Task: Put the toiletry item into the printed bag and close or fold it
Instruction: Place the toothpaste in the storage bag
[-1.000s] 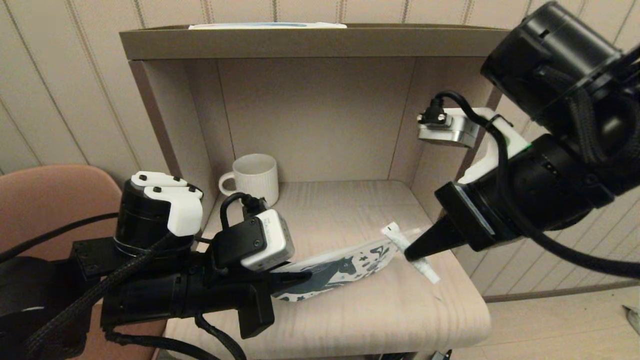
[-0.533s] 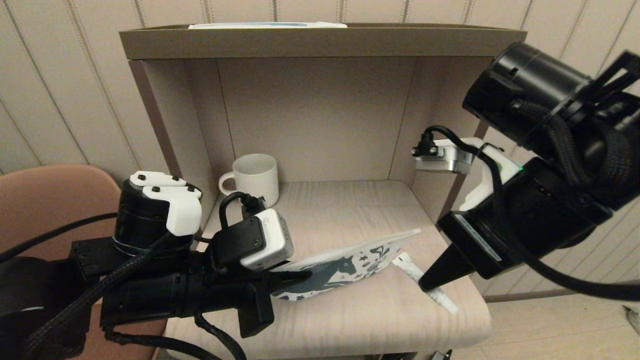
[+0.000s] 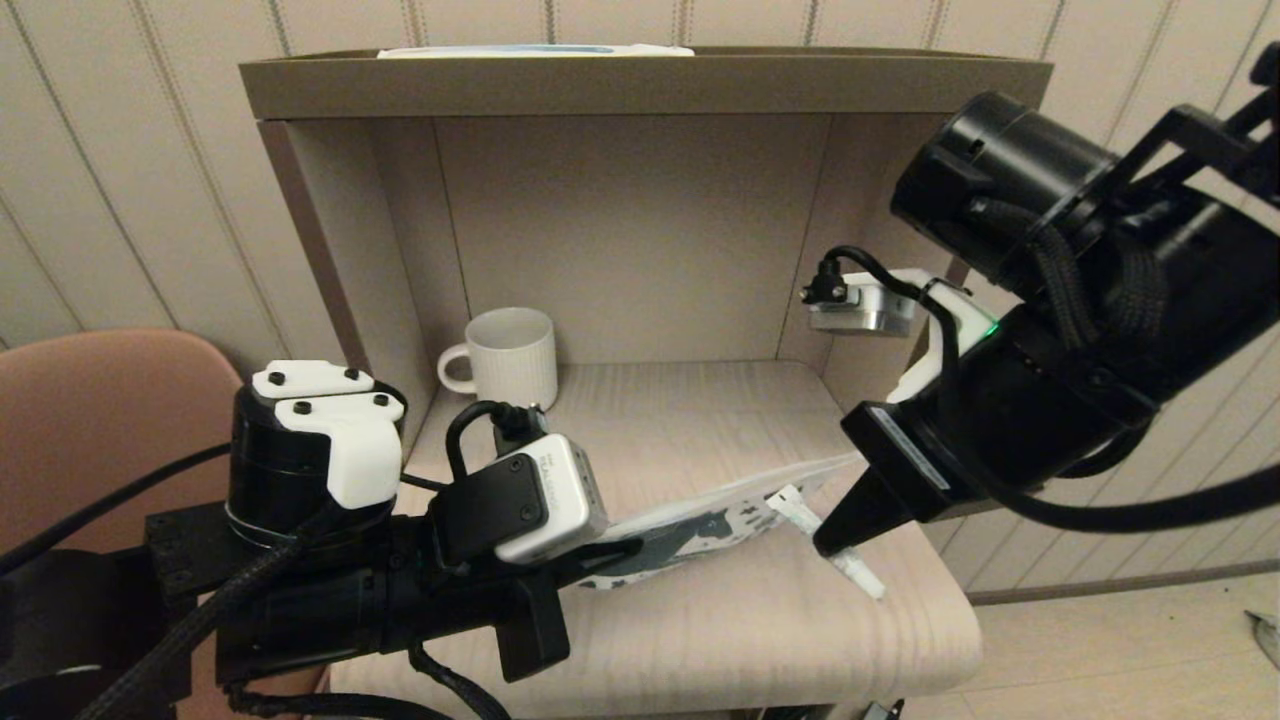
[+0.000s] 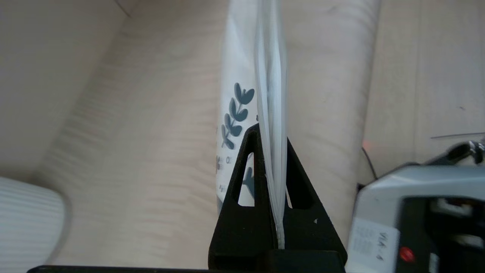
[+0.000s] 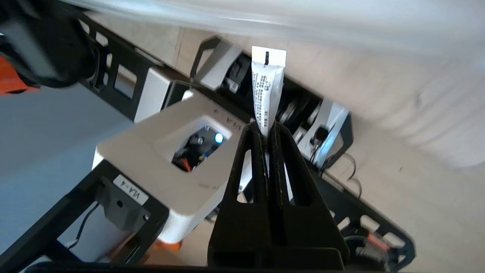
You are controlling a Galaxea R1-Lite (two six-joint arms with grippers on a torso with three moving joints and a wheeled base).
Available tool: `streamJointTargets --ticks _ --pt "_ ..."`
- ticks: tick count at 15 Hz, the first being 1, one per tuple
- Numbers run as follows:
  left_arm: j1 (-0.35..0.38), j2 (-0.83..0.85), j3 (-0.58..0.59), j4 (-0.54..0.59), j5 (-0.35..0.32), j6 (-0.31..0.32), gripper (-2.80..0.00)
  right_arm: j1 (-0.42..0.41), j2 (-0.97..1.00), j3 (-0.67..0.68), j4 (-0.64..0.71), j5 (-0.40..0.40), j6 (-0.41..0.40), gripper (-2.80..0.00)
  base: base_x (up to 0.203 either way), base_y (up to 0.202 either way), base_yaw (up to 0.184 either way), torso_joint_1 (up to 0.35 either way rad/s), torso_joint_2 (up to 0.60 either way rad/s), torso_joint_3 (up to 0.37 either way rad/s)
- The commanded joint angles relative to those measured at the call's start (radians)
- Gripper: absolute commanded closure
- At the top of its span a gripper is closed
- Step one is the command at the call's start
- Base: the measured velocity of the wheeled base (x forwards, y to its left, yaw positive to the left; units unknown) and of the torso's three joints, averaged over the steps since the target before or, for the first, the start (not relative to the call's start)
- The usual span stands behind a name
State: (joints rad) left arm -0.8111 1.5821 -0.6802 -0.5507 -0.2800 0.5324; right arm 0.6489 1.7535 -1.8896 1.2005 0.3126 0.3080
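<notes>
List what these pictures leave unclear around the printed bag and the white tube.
- Printed bag: head view, its near end is hidden behind the left gripper.
- Bag mouth: right wrist view, blurred; open or sealed is unclear.
- Toiletry tube: its middle is buried in the right gripper.
- Tube print: too small to read.

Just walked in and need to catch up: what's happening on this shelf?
The left end effector is shut on the printed bag, holding one end up off the shelf. The right end effector is shut on the toiletry item, its crimped end beside the bag's free end, not yet inside. A white mug stands behind.
</notes>
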Motion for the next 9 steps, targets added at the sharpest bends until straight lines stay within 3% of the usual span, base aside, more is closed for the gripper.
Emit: streamJointTargets --ticks 1,3,7,9 --pt "-0.002 0.016 0.0 -0.002 -0.004 0.0 0.0 0.004 -0.02 0.0 -0.016 0.0 -0.005 0.0 0.0 0.0 0.0 0.0 0.0 0.0" --pt "-0.002 0.042 -0.004 -0.002 -0.018 -0.008 0.0 0.007 -0.067 0.004 -0.09 -0.002 -0.079 0.0 0.0 0.0 0.0 0.0 0.0 0.0" --pt "-0.001 0.072 -0.033 0.031 -0.166 -0.109 0.0 -0.056 -0.085 -0.001 -0.108 -0.008 -0.336 0.0 0.0 0.0 0.0 0.0 0.0 0.0" --pt "0.012 0.082 -0.051 0.038 -0.229 -0.158 0.0 -0.126 -0.067 -0.002 -0.116 -0.008 -0.527 0.0 0.0 0.0 0.0 0.0 0.0 0.0"
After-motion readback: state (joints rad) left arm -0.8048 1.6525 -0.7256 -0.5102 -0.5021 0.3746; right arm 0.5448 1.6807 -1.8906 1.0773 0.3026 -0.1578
